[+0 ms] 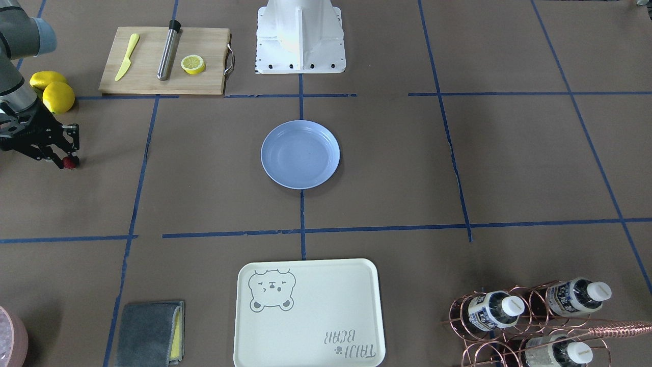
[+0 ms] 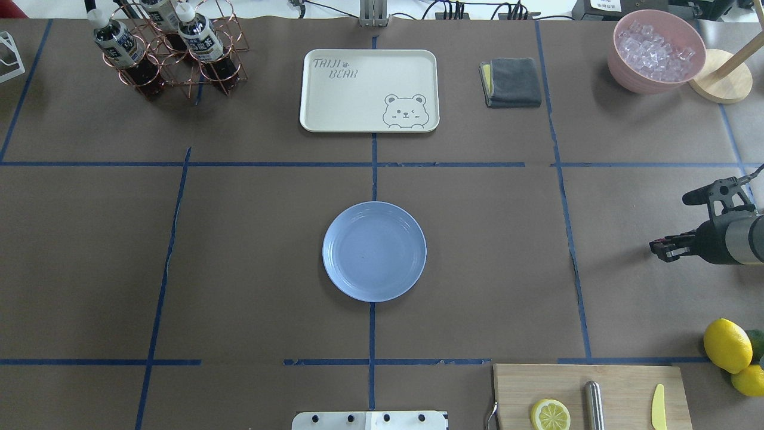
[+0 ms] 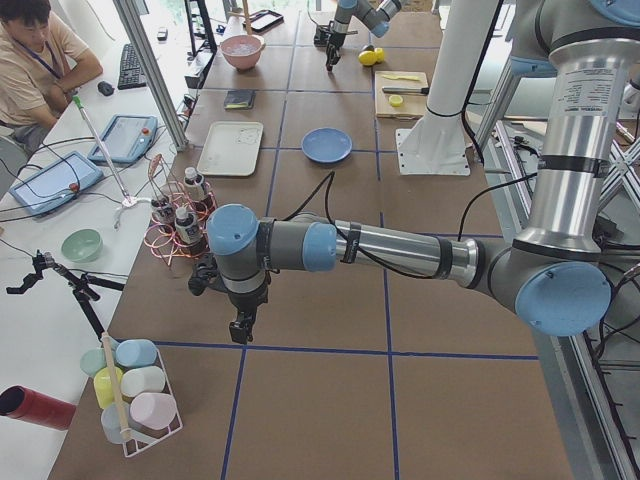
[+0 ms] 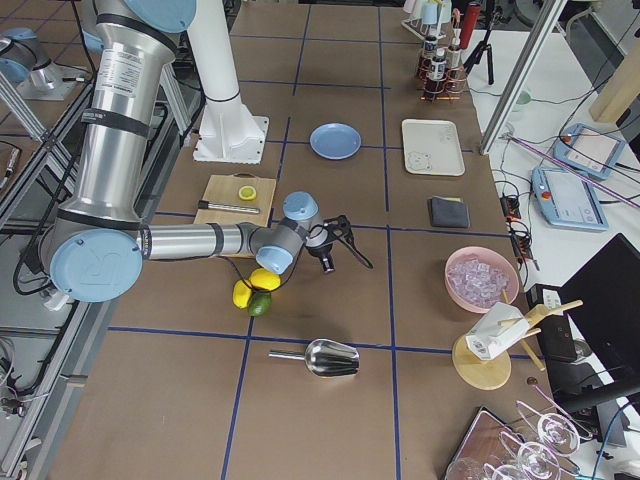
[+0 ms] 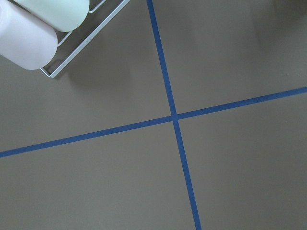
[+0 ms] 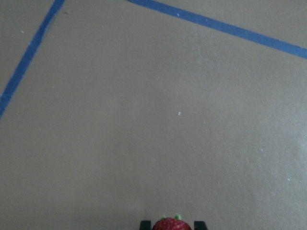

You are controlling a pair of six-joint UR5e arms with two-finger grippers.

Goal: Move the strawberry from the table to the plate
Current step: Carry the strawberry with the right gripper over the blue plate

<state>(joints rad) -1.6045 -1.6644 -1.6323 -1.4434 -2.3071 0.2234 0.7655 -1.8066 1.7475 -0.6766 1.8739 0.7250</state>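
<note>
The right pincer (image 1: 67, 156) is closed tight on the tiny dark-red strawberry (image 6: 171, 224), one black fingertip on each side of it. It is low over the brown paper-covered table (image 1: 214, 168), near two yellow lemons (image 1: 58, 97). The round light-blue plastic plate (image 1: 300, 154) lies well apart, mid-table. The cream rectangular tray (image 2: 358, 89) reads "TAIJI BEAR". I cannot tell how the left pincer (image 3: 240, 330) stands.

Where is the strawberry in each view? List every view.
Front-facing: strawberry at left edge, at the right tool's tip.
Overhead: not visible; tool at right edge.
Exterior left: too small.
Exterior right: too small.
Left wrist: absent.
Right wrist: bottom edge, centre.
Landmark: lemons nearby.
</note>
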